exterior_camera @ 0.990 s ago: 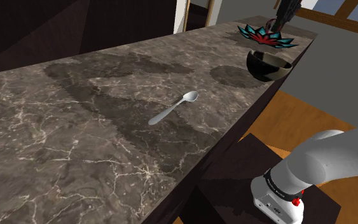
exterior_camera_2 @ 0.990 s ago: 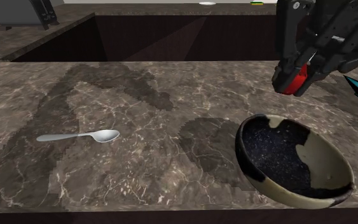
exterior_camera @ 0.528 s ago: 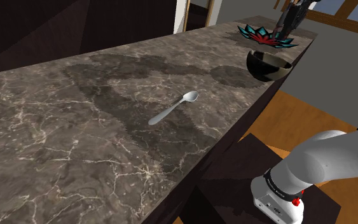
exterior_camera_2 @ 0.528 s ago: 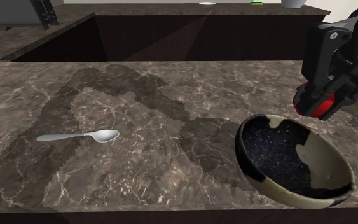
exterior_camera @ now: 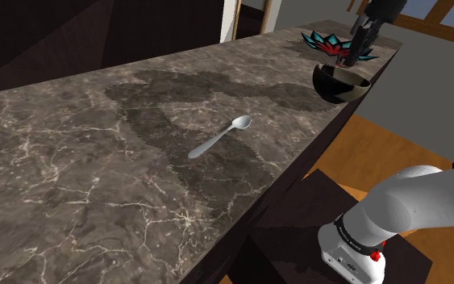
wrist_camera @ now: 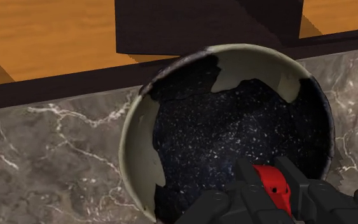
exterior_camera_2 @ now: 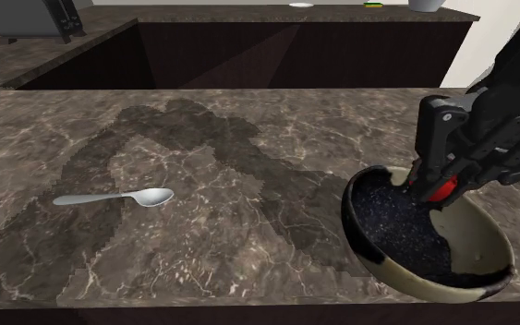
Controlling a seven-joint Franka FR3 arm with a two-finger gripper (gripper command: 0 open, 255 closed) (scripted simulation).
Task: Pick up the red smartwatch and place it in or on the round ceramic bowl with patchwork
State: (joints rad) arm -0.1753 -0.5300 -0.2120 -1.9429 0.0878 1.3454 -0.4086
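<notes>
Second exterior view: gripper (exterior_camera_2: 431, 185), clamped on red smartwatch (exterior_camera_2: 444, 191), has dropped into patchwork bowl (exterior_camera_2: 413, 280) by worktop's (exterior_camera_2: 230, 231) edge, so release seems next.

white arm (exterior_camera: 417, 202): glossy rounded shell. dark joint band (exterior_camera: 352, 234) with small white lettering, red spots beside it, white segment below. pincer (exterior_camera_2: 436, 185): all-black, blocky, angular housing.

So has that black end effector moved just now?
Yes. In the second exterior view the end effector, clasping the red smartwatch, has dropped down into the patchwork bowl.
</notes>
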